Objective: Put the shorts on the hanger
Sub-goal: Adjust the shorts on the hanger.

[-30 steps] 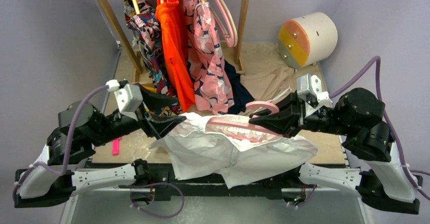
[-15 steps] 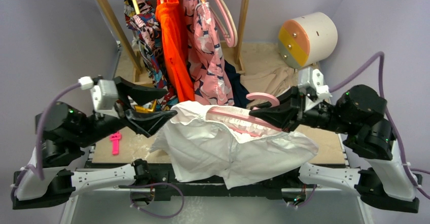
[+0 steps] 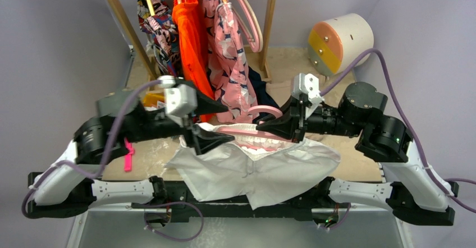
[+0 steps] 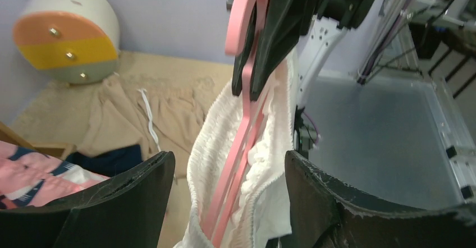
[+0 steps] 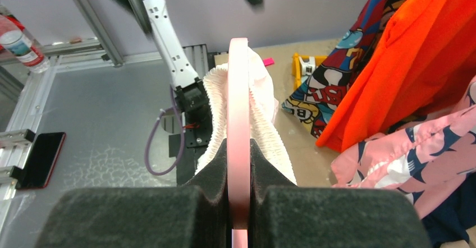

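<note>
Shorts: [image 3: 252, 169] white, thin and limp. They sit mid-scene between my two arms, legs spilling over the near edge of the counter [image 3: 348, 159], gathered waistband bunched around the hanger [image 3: 238, 131].
Hanger: pink, smooth and stiff. Its slim arms run inside the waistband and its hook pokes out on the far side.
Right pincer: [image 3: 264, 129] closed tight on the hanger close to the hook, holding it on edge above the counter.
Left pincer: [image 3: 222, 123] spread wide, one finger [image 4: 112, 203] on each side of the waistband's left end. I can't see either one touching cloth.
Handling: I'd expect the shorts to be very light, with no stiffness of their own. The cloth should sag wherever it is let go and slip easily on smooth plastic. The elastic will stretch, then spring back.
Where to hold: the waistband. It is the thickest part and gives a firm pinch, while the leg fabric would only drag.
Step, as I judge it: the hanger looks threaded, and the bunched waistband needs spreading along the arms.
Risk: the drawstrings could snag, or one side could slide off.
Nearby: tan garment [image 4: 129, 119] far right, not mine to touch.
</note>
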Available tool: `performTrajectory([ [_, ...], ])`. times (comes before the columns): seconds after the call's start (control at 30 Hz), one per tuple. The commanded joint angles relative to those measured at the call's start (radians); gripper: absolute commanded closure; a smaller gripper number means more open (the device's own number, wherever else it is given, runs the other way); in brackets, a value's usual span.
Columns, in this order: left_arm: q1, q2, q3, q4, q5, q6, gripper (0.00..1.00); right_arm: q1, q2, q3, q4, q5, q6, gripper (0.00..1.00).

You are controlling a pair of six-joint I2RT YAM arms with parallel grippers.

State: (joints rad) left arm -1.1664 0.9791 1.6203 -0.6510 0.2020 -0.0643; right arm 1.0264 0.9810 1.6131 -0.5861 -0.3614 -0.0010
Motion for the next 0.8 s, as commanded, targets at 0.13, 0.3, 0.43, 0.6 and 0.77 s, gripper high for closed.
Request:
performTrajectory([
  [0.13, 0.001, 0.067, 0.015, -0.058, 0.115, 0.096, 0.28, -0.002, -0.039, -0.002, 0.083, -0.071, 0.001, 1.0],
  [0.3, 0.001, 0.107, 0.03, -0.083, 0.122, 0.124, 0.27, -0.001, -0.044, -0.024, 0.086, -0.087, -0.004, 1.0],
  [0.43, 0.001, 0.145, 0.039, -0.115, 0.147, 0.141, 0.3, -0.002, -0.051, -0.047, 0.093, -0.099, -0.003, 1.0],
  [0.6, 0.001, 0.172, 0.03, -0.139, 0.167, 0.157, 0.39, -0.002, -0.06, -0.063, 0.097, -0.105, -0.003, 1.0],
  [0.77, 0.001, 0.184, 0.018, -0.151, 0.181, 0.169, 0.51, 0.0, -0.065, -0.06, 0.097, -0.105, -0.003, 1.0],
])
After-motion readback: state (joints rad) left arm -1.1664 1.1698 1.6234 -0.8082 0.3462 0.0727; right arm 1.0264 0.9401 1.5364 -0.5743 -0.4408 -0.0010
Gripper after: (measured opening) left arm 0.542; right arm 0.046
